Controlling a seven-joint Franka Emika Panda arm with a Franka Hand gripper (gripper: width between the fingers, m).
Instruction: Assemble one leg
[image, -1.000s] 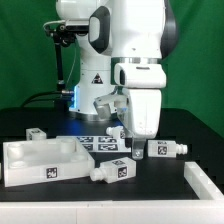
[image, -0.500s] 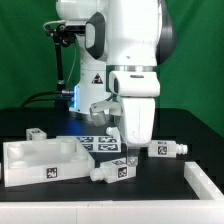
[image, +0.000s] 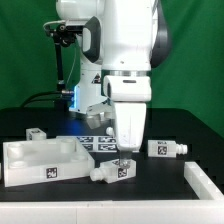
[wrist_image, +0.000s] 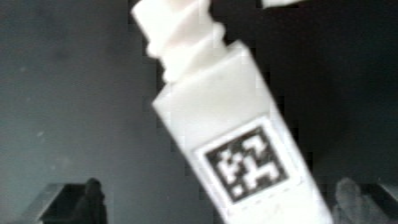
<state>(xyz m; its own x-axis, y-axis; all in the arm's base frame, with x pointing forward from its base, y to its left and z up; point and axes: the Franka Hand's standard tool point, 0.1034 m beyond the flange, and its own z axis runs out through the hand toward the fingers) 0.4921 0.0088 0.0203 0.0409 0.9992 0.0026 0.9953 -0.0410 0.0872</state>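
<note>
1. We see the leg lying on its side on the black table. It is just beside the tabletop, off the tabletop's near corner on the exterior view's right.
2. Its narrower end seems to point toward the tabletop, and a black-and-white tag faces the exterior camera.
3. The gripper hangs straight above this leg, a little farther from the tabletop than the leg's middle, and is not touching it.
4. In the wrist view the fingers stand well apart, one at each side of the frame. The leg lies slantwise between them with a gap on both sides, so nothing is clamped.
5. That view also shows the leg's ridged peg end and the square tag on its wider body.
6. A second leg lies well apart from the tabletop, beyond the gripper on the exterior view's right.
7. A small white part sits just behind the tabletop's far edge.
8. The marker board lies flat behind the tabletop's right end, partly hidden by the arm.
</note>
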